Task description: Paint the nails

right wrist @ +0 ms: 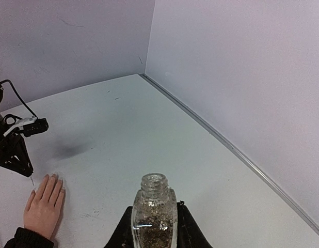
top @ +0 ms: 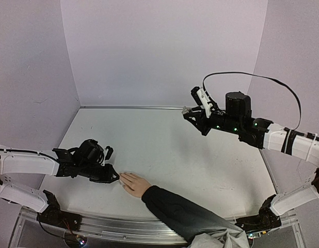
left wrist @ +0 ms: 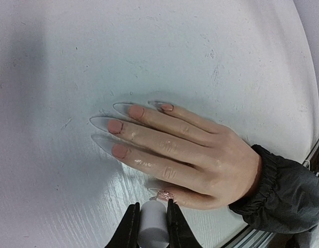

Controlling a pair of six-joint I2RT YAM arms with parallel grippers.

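Note:
A light-skinned hand (left wrist: 195, 155) in a dark sleeve lies flat on the white table (left wrist: 72, 57), fingers spread toward the left. Its nails (left wrist: 114, 126) are pinkish with long clear tips. My left gripper (left wrist: 150, 207) is shut on a white brush cap (left wrist: 152, 227). The brush tip rests at the thumb nail (left wrist: 163, 195), which carries glittery polish. From above, the left gripper (top: 113, 177) sits right at the hand's (top: 134, 184) fingertips. My right gripper (right wrist: 155, 211) is shut on an open glass bottle of glitter polish (right wrist: 154, 217), held in the air at the back right (top: 187, 111).
Pale walls close in the table at the back and both sides, with a metal strip (right wrist: 226, 144) along the back wall's foot. The sleeved forearm (top: 185, 214) crosses the near edge between the two arm bases. A black cable (top: 252, 76) loops above the right arm.

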